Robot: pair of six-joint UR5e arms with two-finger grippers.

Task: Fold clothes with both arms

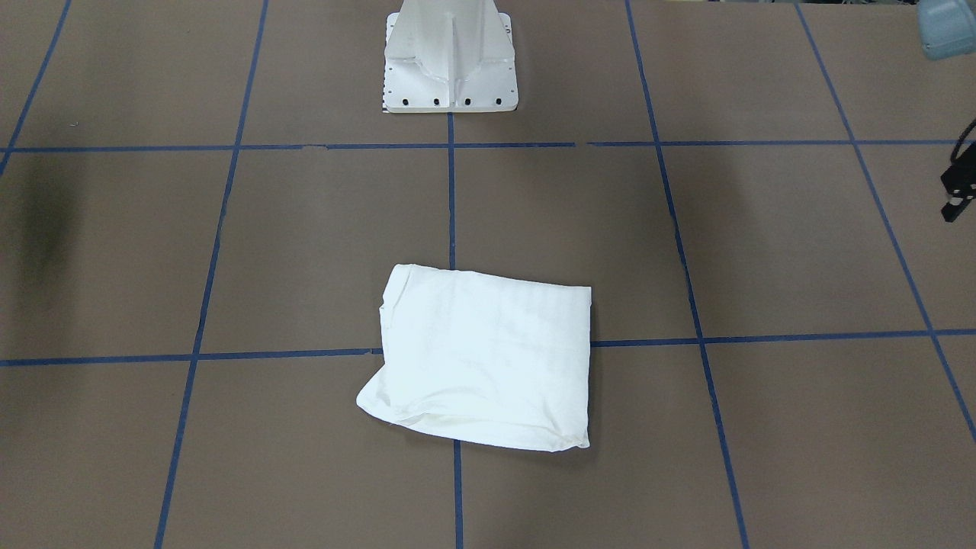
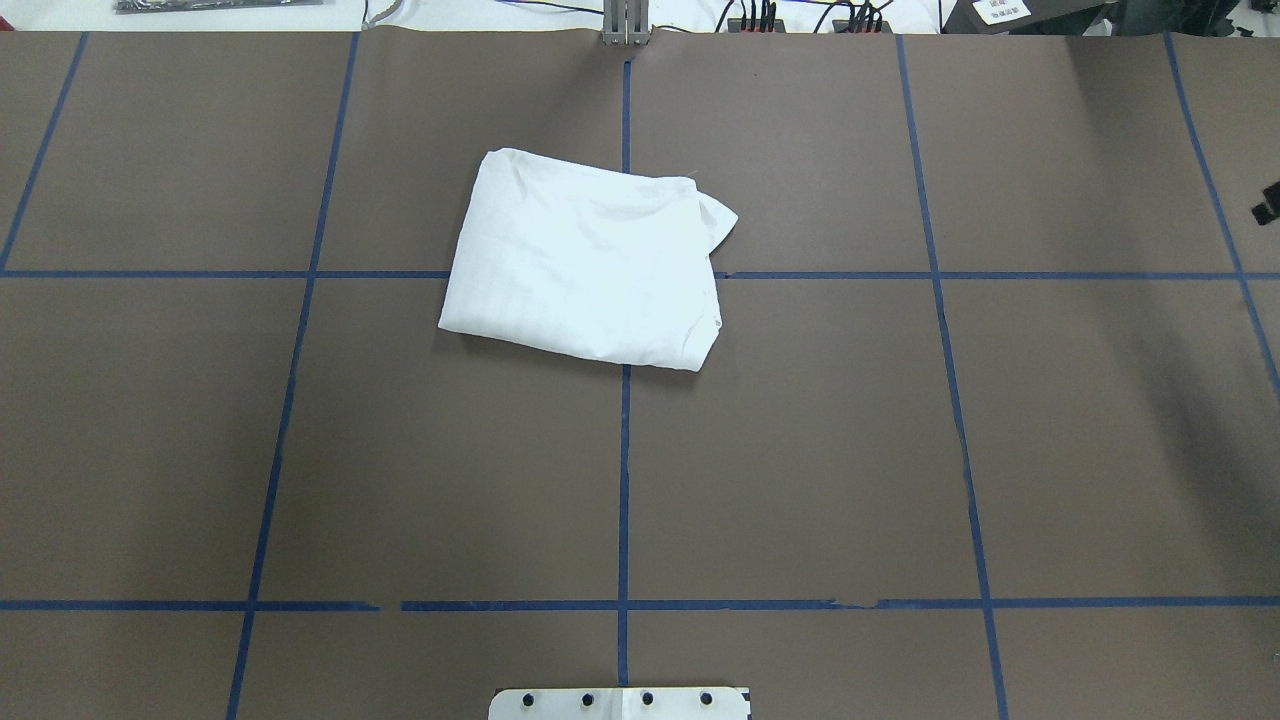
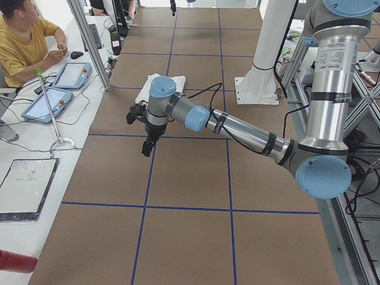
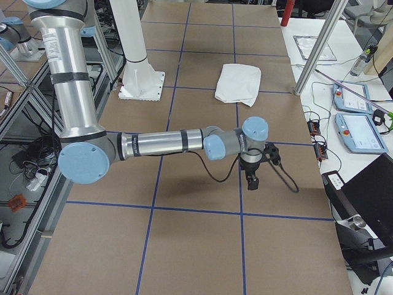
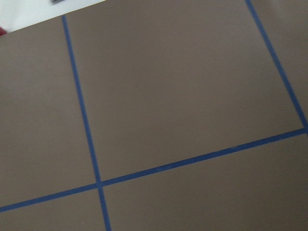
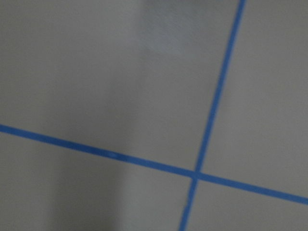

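Observation:
The clothes are one white shirt (image 1: 488, 358), folded into a rough rectangle and lying flat at the table's middle (image 2: 590, 265), with no gripper touching it. It also shows far off in both side views (image 3: 159, 86) (image 4: 239, 83). My left gripper (image 3: 145, 145) hangs over bare table well away from the shirt; only a black sliver of it (image 1: 957, 191) shows at the front view's right edge. My right gripper (image 4: 252, 181) hangs over bare table at the other end, a black scrap (image 2: 1268, 203) in the overhead view. I cannot tell whether either is open or shut. Both wrist views show only table.
The brown table (image 2: 800, 450) carries a grid of blue tape. The white pedestal base (image 1: 450, 69) stands at the robot's side. A person (image 3: 24, 41) sits at a side desk with tablets (image 3: 44, 104) beside an aluminium post (image 3: 89, 41).

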